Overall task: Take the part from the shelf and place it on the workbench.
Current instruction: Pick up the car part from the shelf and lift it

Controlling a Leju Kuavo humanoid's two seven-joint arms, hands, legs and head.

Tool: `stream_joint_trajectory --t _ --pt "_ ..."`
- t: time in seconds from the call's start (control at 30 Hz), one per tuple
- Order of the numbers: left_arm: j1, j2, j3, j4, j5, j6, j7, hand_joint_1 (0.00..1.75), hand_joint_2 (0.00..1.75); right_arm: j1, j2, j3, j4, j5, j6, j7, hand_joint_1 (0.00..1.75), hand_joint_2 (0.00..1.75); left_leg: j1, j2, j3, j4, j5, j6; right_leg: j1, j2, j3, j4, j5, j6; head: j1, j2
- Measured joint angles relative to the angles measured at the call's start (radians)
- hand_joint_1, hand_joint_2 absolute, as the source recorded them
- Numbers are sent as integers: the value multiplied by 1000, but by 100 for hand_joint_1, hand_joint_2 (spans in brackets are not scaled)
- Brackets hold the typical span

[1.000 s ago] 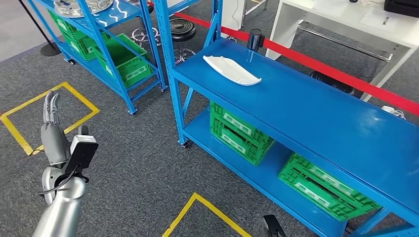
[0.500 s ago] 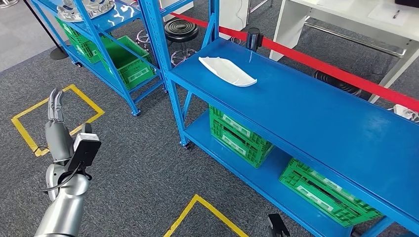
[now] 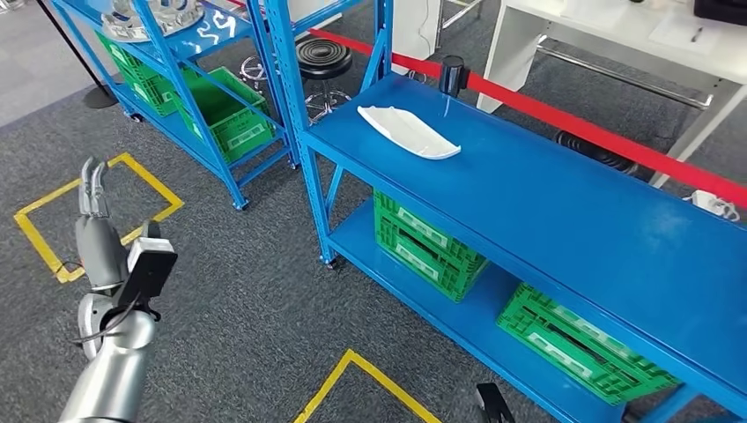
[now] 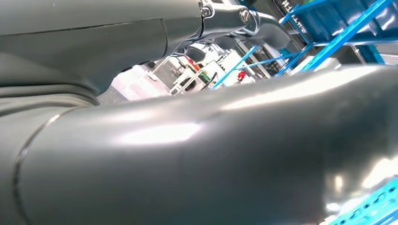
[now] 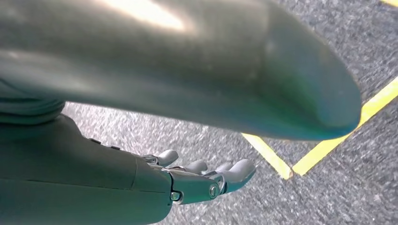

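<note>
The part, a white, elongated, leaf-shaped shell of moulded plastic (image 3: pixel 409 131), lies flat on the top of the blue metal shelf (image 3: pixel 564 211), near its far left corner, with one pointed end towards the red barrier tape (image 3: pixel 564 115) and a shallow raised rim along its edges; nothing touches it; the left hand (image 3: pixel 95 231) is raised over the grey carpet beside the yellow floor marking (image 3: pixel 97 211), fingers straight, close together and holding nothing; the right hand (image 5: pixel 202 180) hangs above the carpet, fingers extended and empty; against half a second ago the whole scene has slid slightly, so the camera has moved; the white part keeps its place on the shelf top, and the left hand holds the same raised pose.
</note>
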Motion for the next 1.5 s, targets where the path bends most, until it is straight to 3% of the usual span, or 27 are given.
stream_joint_trajectory --t 0.07,0.1,0.13,0.17,0.23,0.27,0.33,0.37,0.47,0.5,0.57,0.63,0.67,0.73,0.8,0.83,0.93,1.1,1.3,1.4,1.43,1.5 --pt "1 -1 0 0 0 0 1 0 0 0 0 0 0 -1 0 0 0 0 1 14 4 -3 -1 2 -3 -2 -64 117 -51 10 1 0" --pt "4 -1 0 1 0 0 2 0 0 1 0 -1 0 -2 0 0 0 0 2 22 4 -1 -4 0 -8 -3 -89 158 -61 15 1 0" --pt "6 -2 0 1 0 0 2 0 0 2 0 -1 0 -2 -1 1 0 0 4 29 4 2 -8 -5 -12 -5 -98 166 -53 21 1 0" --pt "7 -2 0 2 0 0 2 0 0 2 0 -2 0 -2 -1 1 0 0 8 36 3 9 -13 -11 -17 -10 -86 137 -28 27 1 0" --pt "6 -2 0 2 0 0 2 0 0 2 0 -5 0 -2 -1 0 0 0 15 49 0 31 -30 -29 -24 -31 -28 21 30 40 2 0" --pt "6 -2 0 1 0 0 2 0 0 0 1 -7 0 -2 -1 0 0 0 17 55 -4 46 -42 -39 -25 -39 -6 -21 44 37 3 0" --pt "5 -1 -1 0 0 0 3 0 0 0 4 -10 1 -2 0 0 0 0 16 64 -9 64 -59 -53 -21 -41 5 -42 40 16 4 0" --pt "5 -1 -1 0 0 0 3 0 0 0 5 -11 1 -2 0 0 0 0 17 68 -8 65 -63 -55 -20 -34 3 -42 39 2 4 0" --pt "4 -2 -2 0 0 0 3 0 0 1 4 -15 1 -2 -1 0 0 0 21 64 -18 100 -92 -59 -17 -17 4 -41 39 -19 2 0" --pt "4 -2 -2 0 0 0 3 0 0 1 4 -15 1 -2 -1 0 0 0 20 57 -37 144 -119 -58 -16 -12 5 -42 40 -24 1 0" --pt "7 -2 -2 0 0 0 4 0 0 1 4 -16 1 -1 -1 0 0 0 14 45 -105 280 -181 -50 -10 -1 5 -42 39 -30 0 0" --pt "12 -2 -2 0 0 0 7 0 0 2 4 -16 1 1 -1 0 0 0 7 40 -157 366 -196 -38 -3 9 6 -42 37 -34 0 0" --pt "14 -1 -2 0 -1 0 10 0 0 2 4 -16 1 2 -1 0 0 0 3 38 -157 352 -174 -31 -1 14 8 -42 36 -36 0 0" --pt "15 0 -2 -3 -5 0 14 0 0 2 4 -17 1 3 -1 -1 0 0 -6 33 -110 231 -97 -16 1 23 13 -42 33 -37 0 0" --pt "12 1 -2 -6 -9 0 15 0 0 1 5 -17 1 6 -2 -3 0 0 -15 30 -59 116 -50 -13 2 29 16 -42 31 -31 0 0" --pt "11 0 -2 -7 -10 -1 15 0 0 1 6 -17 1 8 -2 -3 0 0 -17 28 -46 88 -42 -17 4 30 16 -43 29 -31 0 0" --pt "12 -1 -2 -6 -11 -3 15 0 0 2 6 -17 1 11 -3 -2 0 0 -18 24 -43 78 -38 -24 6 28 18 -47 29 -35 1 0" --pt "13 1 -2 -6 -5 -17 12 0 0 0 5 -17 1 17 1 -1 0 0 -19 20 -44 78 -38 -12 5 24 26 -62 36 -24 1 0" --pt "13 2 -2 -6 0 -24 11 0 0 0 5 -17 1 19 2 0 0 0 -29 20 -45 81 -42 7 -5 24 32 -75 40 2 0 0" --pt "12 1 -2 -8 2 -26 12 0 0 2 6 -17 1 19 2 4 0 0 -29 22 -35 66 -40 25 -7 20 26 -50 57 16 0 0" --pt "12 1 -2 -8 4 -27 12 0 0 2 6 -17 1 19 2 5 0 0 -27 24 -28 60 -39 31 -7 14 19 -29 53 17 0 0" --pt "11 0 -2 -9 7 -28 13 0 0 0 6 -17 1 19 2 6 0 0 -25 28 -19 56 -38 37 -6 2 -20 49 0 15 1 0"
